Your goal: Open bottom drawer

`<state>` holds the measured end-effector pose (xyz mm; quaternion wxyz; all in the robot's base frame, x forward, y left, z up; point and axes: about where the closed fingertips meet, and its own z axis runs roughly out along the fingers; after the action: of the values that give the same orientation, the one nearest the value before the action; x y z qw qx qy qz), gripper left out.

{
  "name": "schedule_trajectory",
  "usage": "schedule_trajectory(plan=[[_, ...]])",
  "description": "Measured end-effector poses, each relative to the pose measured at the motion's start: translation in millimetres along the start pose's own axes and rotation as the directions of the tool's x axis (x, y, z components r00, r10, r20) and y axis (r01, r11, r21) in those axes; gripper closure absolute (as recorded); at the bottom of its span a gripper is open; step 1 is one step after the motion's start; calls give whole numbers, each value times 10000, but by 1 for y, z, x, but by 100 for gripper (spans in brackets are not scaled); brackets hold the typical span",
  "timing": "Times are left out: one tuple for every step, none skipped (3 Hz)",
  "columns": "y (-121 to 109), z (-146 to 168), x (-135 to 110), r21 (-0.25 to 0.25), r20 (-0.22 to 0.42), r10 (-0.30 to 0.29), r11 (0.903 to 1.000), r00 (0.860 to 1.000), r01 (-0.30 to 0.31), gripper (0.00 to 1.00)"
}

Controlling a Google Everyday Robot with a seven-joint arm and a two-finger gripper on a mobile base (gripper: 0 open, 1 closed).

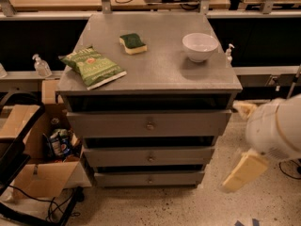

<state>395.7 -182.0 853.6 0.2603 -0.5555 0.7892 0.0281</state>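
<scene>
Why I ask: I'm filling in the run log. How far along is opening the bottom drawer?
Done: nothing yet. The bottom drawer sits closed, and nothing touches its knob.
In hand: the end effector hangs to the right of the cabinet, at about the height of the lower drawers and apart from them.
Left: reach the knob, grasp it and pull the drawer out.
</scene>
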Motion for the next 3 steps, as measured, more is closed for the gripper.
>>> schedule_trajectory(plan=[[24, 81, 21, -158, 430, 657, 9978, 9969, -650, 0], [11, 73, 16, 294, 535, 572, 9978, 9969, -589, 0], [13, 73, 16, 239, 514, 568, 9980, 9971, -581, 0]])
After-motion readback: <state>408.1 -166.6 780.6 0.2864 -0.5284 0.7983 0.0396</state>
